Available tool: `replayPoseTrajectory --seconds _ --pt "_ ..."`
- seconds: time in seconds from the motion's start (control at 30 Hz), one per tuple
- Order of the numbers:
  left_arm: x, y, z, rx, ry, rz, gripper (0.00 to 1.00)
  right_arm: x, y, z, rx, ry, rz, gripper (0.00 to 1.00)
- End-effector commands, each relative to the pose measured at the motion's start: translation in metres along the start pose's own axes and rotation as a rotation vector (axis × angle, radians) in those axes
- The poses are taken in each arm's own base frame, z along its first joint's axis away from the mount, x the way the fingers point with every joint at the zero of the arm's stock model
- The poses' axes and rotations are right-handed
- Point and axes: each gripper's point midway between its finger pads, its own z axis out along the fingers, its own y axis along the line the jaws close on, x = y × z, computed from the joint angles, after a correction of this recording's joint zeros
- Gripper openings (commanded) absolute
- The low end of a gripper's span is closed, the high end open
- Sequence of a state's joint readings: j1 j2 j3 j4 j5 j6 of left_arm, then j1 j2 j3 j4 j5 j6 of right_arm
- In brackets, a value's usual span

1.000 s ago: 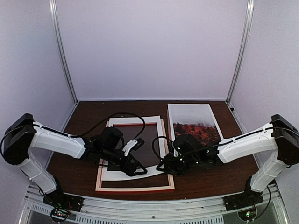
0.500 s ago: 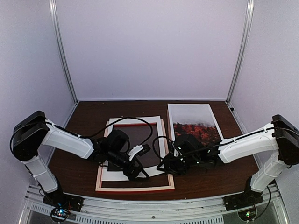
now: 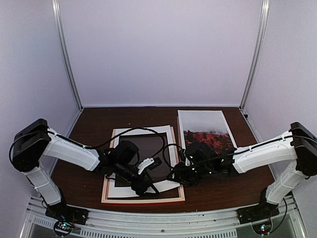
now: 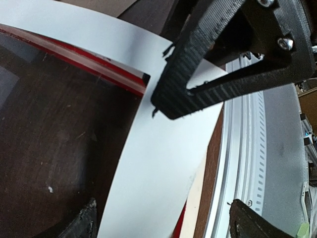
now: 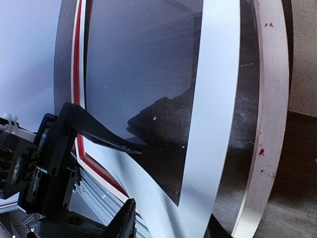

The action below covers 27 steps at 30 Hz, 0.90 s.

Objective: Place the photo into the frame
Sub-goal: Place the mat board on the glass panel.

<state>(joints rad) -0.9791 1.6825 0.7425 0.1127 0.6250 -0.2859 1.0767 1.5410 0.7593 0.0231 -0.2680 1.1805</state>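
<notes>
Counted from the overhead view: two arms, two grippers, one frame [image 3: 143,200], one photo [image 3: 203,124], one white mat board [image 4: 158,168], all on one dark brown table [image 3: 89,124].

Frame lay flat at centre-left of the overhead view, pale side up; mat sat inside it, skewed, its lower right corner reaching toward the right rail.

Photo lay flat in the upper right of centre, just beside the frame's upper right corner, misty end toward the back wall; neither gripper held it.

Right gripper [image 3: 179,172] sat at the frame's right rail, just below and left of the photo's near end; right arm crossed that near end.

Left gripper [image 3: 144,182] was over the lower middle of the frame, well apart from the photo.

Left wrist view: jaws spread wide, nothing clamped; right gripper's finger [image 4: 208,69] hung over the mat strip, red rail showing at upper left.

Right wrist view: fingers [image 5: 94,131] stood partly apart, with the mat's corner seen between them; could not tell whether they pinched anything.

Hidden or unclear: photo's near edge covered by the right arm; both left gripper fingers cut off at the bottom of the left wrist view; cables crossed the frame's upper half; fingertips of both grippers too dark to separate in the overhead view.
</notes>
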Motion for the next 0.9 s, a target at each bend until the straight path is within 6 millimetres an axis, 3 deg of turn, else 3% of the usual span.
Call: replayPoseTrajectory --seconds 0.0,0.87 --pt "-0.003 -0.005 -0.005 0.001 -0.009 0.028 0.92 -0.004 -0.005 -0.007 0.040 -0.029 -0.018 0.39" --pt "0.015 -0.001 -0.008 -0.032 0.050 0.003 0.89 -0.012 -0.017 -0.016 0.156 -0.044 -0.080 0.42"
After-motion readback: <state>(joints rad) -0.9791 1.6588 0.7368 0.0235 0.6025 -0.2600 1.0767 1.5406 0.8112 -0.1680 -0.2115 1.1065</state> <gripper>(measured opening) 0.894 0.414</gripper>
